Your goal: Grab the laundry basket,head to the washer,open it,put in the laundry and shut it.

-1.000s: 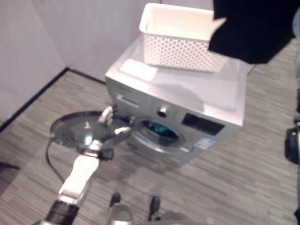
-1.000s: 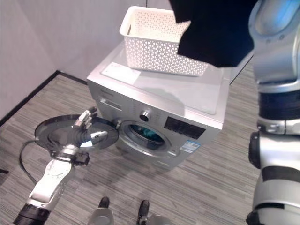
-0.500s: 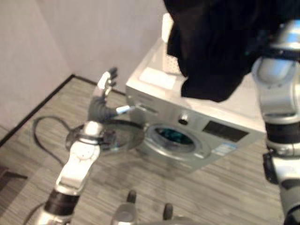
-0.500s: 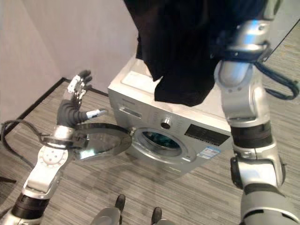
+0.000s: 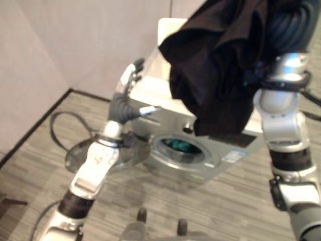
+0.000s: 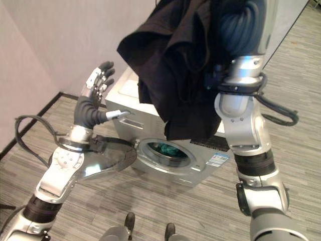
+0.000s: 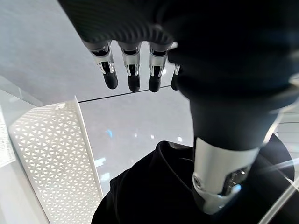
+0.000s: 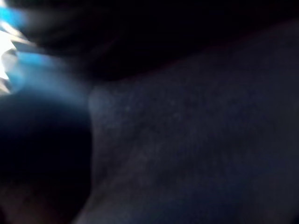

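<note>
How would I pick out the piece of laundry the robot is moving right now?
Find the silver washer against the grey wall, its round door swung open to the floor side. Above it hangs a big black cloth, draped from the robot's raised right arm. Nothing else here is black and floppy; the basket is white and stiff.

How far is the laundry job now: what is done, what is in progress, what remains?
Done: the white basket stands on the washer, the round door hangs open, and something teal lies in the drum. In progress: a black garment hangs from the raised right arm above the washer; the left hand is lifted, fingers straight. Left: load the garment, shut the door.
</note>
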